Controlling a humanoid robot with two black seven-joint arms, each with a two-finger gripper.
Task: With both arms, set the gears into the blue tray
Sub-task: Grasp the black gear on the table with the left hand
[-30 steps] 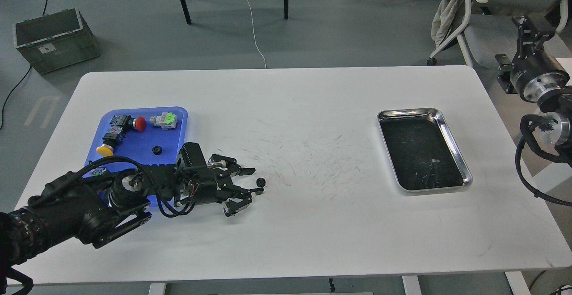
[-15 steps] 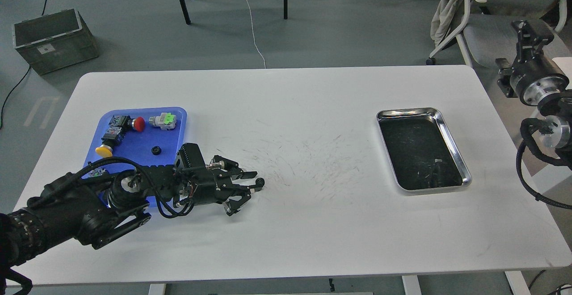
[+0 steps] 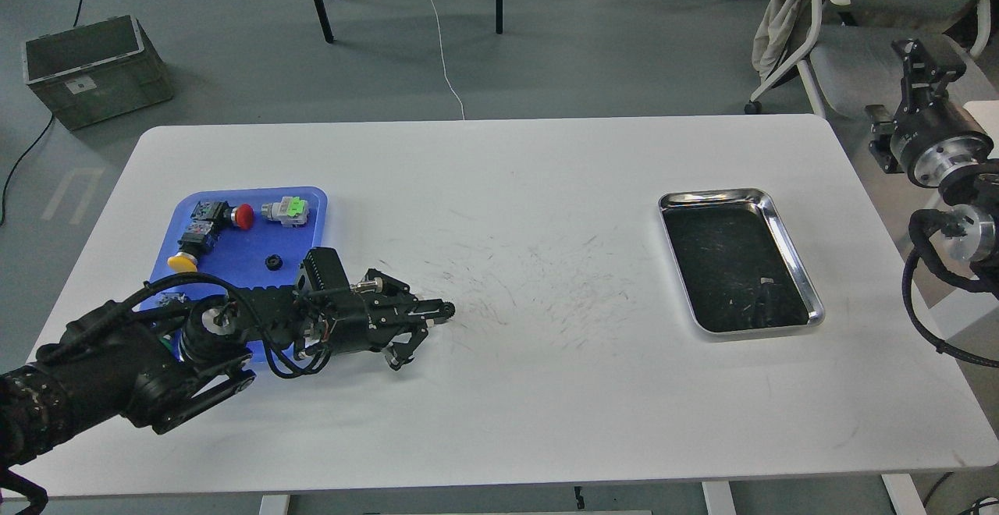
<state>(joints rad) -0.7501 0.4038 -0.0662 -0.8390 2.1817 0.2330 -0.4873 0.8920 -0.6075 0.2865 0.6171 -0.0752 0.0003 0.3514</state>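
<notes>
A small black gear (image 3: 447, 311) sits at the tips of my left gripper (image 3: 442, 313), which is shut on it low over the white table, just right of the blue tray (image 3: 234, 253). Another gear (image 3: 273, 263) lies inside that tray, near its middle. The left arm reaches in from the lower left and covers the tray's near edge. My right gripper (image 3: 926, 58) hangs beyond the table's far right edge, seen from the side, with its fingers open.
The blue tray also holds push-button switches with a red cap (image 3: 244, 216), a green cap (image 3: 290, 207) and a yellow cap (image 3: 183, 263). A shiny steel tray (image 3: 714, 196) with a dark inside lies at the right. A chair (image 3: 819, 39) stands behind the table's right corner.
The left gripper's fingers, open around the gear on the table a second ago, have shut on it. The arm has drawn slightly back to the left. The right arm barely moved.
</notes>
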